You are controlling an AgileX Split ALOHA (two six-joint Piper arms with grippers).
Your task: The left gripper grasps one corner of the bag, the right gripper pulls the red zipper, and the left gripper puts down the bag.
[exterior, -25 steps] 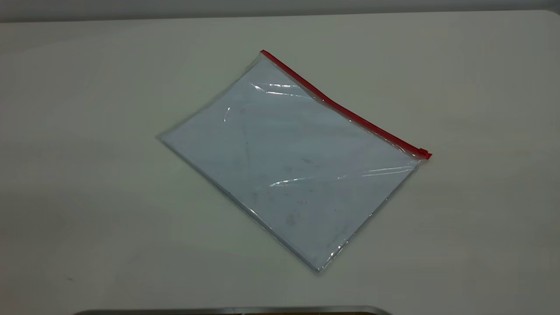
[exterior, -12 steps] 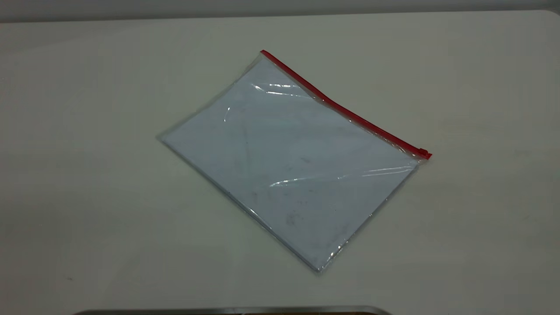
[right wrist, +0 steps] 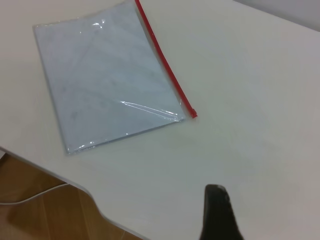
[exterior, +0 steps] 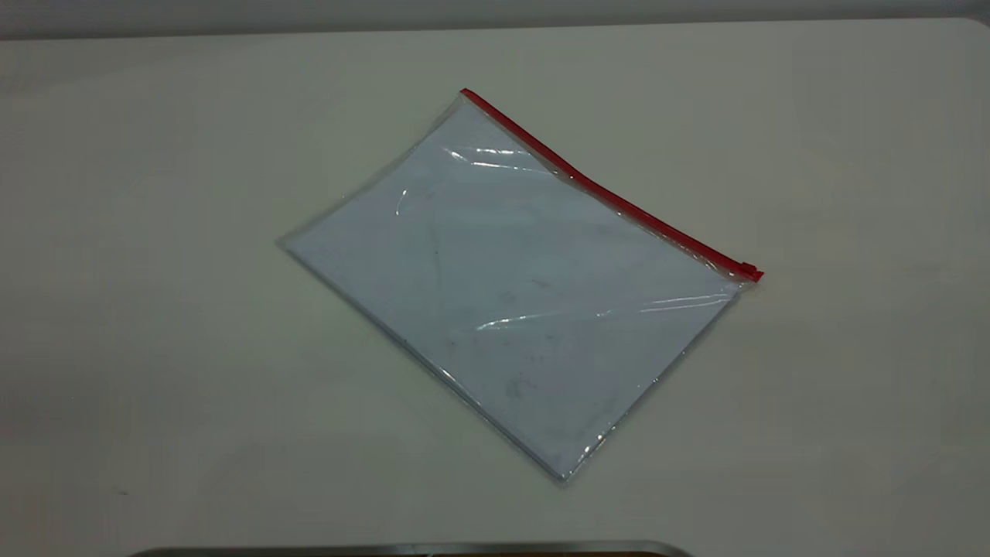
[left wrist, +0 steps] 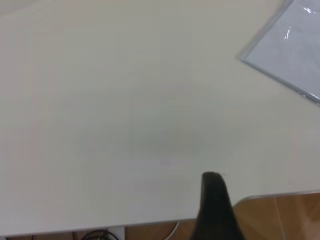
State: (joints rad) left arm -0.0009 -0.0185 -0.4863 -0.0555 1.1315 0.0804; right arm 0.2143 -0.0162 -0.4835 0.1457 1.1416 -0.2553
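- Your bag (exterior: 514, 298) lies flat on the white table (exterior: 155, 348), turned diagonally, near the middle of the exterior view.
- The red zipper (exterior: 611, 197) runs along the bag's far long edge; its slider tab (exterior: 749, 270) sits at the right-hand end, at the corner of the bag (exterior: 744, 280).
- Nothing touches the bag; creases catch the light across the plastic, and the surface shows smudges.
- Left gripper (left wrist: 215, 207): you see only one dark fingertip in the left wrist view, above the table's near edge, well apart from the bag's plain clear corner (left wrist: 241, 57). Whether it is spread or closed cannot be told.
- Right gripper (right wrist: 216, 212): likewise one dark fingertip in the right wrist view, over bare table, apart from the slider end of the zipper (right wrist: 191, 113). Its state cannot be told either.
- Neither arm appears in the exterior view.
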